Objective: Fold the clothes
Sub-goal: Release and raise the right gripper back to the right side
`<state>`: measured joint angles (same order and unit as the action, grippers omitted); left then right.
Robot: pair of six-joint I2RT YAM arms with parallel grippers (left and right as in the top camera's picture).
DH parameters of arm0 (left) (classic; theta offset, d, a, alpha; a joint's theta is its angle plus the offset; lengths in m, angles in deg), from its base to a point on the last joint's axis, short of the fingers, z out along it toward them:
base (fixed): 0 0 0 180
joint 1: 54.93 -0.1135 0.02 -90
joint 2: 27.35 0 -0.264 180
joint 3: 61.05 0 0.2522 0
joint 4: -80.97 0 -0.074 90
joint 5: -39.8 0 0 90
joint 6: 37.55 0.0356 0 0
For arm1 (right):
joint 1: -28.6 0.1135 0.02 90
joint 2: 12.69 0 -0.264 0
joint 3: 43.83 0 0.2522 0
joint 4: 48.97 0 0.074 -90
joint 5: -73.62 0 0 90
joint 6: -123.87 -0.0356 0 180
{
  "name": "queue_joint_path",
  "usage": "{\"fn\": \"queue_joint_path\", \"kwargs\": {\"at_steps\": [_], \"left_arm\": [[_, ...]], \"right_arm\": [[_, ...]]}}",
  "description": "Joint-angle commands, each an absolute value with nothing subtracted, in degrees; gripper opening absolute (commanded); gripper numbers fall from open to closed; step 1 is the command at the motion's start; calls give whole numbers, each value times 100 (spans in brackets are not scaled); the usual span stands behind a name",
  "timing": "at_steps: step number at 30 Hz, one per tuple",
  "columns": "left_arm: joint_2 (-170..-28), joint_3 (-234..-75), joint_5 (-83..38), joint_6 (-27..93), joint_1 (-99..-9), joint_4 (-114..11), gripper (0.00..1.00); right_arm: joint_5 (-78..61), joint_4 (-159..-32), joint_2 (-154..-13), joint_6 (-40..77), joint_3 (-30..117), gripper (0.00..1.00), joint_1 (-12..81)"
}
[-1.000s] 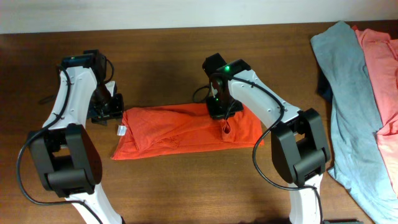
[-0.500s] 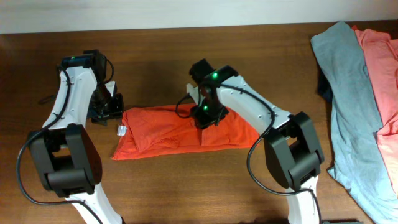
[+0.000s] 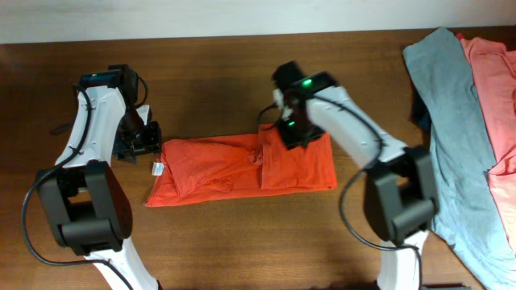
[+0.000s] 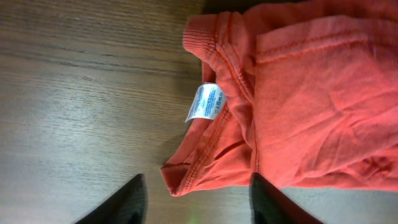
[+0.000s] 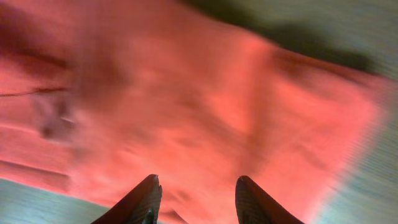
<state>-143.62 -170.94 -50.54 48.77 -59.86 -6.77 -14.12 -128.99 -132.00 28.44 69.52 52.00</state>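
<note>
Straddling T-shirt (image 4: 305, 93) edge: left gripper (image 4: 197, 186)

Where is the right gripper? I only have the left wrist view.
Observer: The right gripper hangs over the right half of the orange shirt, jaws open, holding nothing.
Operator: How does the whole shirt lie?
Observer: As a long narrow band running left to right on the table, with a fold edge near its middle.
Operator: Any other clothes out there?
Observer: Yes, a grey shirt and a pink shirt lie unfolded side by side at the table's right end, apart from the orange one.
</note>
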Motion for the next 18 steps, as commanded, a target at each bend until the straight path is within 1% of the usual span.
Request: {"fn": "queue_joint_path", "kwargs": {"at_steps": [1, 4, 5, 9, 12, 18], "left_arm": [[-14251, -17129, -4794, 4947, -5994, -612, 64], [-14251, -17046, -4746, 4942, -5997, -649, 74], [-14251, -17000, -4750, 4912, -5997, -695, 75], [-14253, -16659, -4724, 4619, -6062, -1005, 77], [-14264, -16410, -4483, 4630, -6119, -1235, 77], [-14290, -16056, -4114, 4971, -6147, -1709, 79]], "right_arm": [[-2032, -13253, -12636, 2693, 7050, 45, 4693], [-2181, -13647, -12618, 2700, 7050, 46, 4267], [-2174, -13782, -12623, 2730, 7048, 46, 4116], [-2159, -14184, -12629, 2776, 7046, 47, 3576], [-2159, -14302, -12629, 2785, 7044, 47, 3288], [-2157, -14377, -12629, 2785, 7044, 47, 3076]]}}
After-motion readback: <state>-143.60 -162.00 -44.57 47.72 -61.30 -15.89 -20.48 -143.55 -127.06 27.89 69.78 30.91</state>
